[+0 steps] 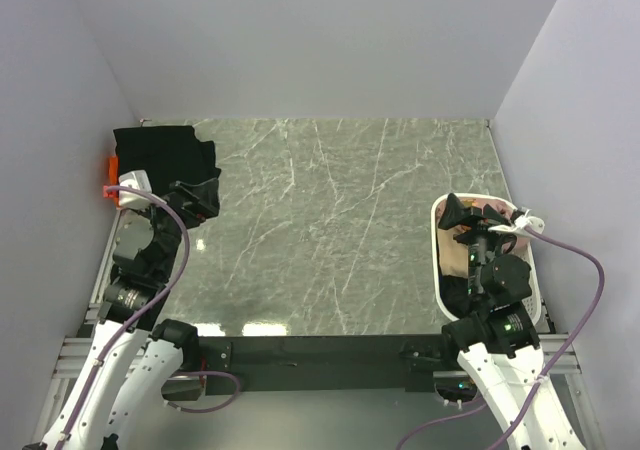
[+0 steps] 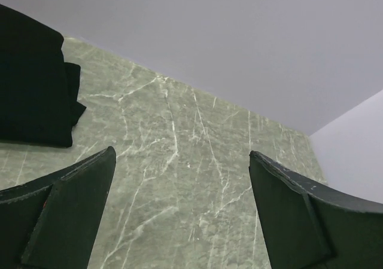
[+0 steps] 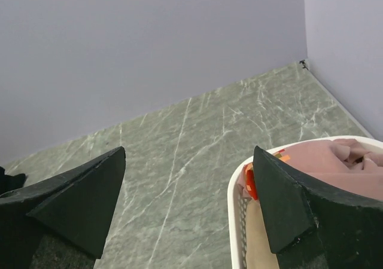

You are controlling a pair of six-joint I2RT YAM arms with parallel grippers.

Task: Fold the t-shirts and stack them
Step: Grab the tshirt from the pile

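The left gripper [image 2: 181, 161] is held with its fingers spread wide and nothing between them. The folded black t-shirt [image 2: 33, 89] is seen beyond the finger at the left of its wrist view, well apart from both fingertips, on the green marble tabletop [image 2: 179, 137]. The right gripper [image 3: 189, 161] is likewise spread wide and empty. The dusty-pink t-shirt [image 3: 326, 161] is bunched in the white mesh laundry basket [image 3: 234, 191], below and behind the finger at the right of that view, and bare marble, the basket rim and a little cloth are seen between the fingers.

Were the right gripper lowered as it stands, the basket rim, just beside that finger, could be struck or pinched with the cloth, and the basket lifted or tipped. From a crumpled heap several layers could be taken at once. An orange patch [image 3: 251, 182] is seen next to the fingertip, and it cannot be told whether it is print or another tee. Cloth could also be snagged on the mesh. The black fold could be undone if the left fingers were swept into it
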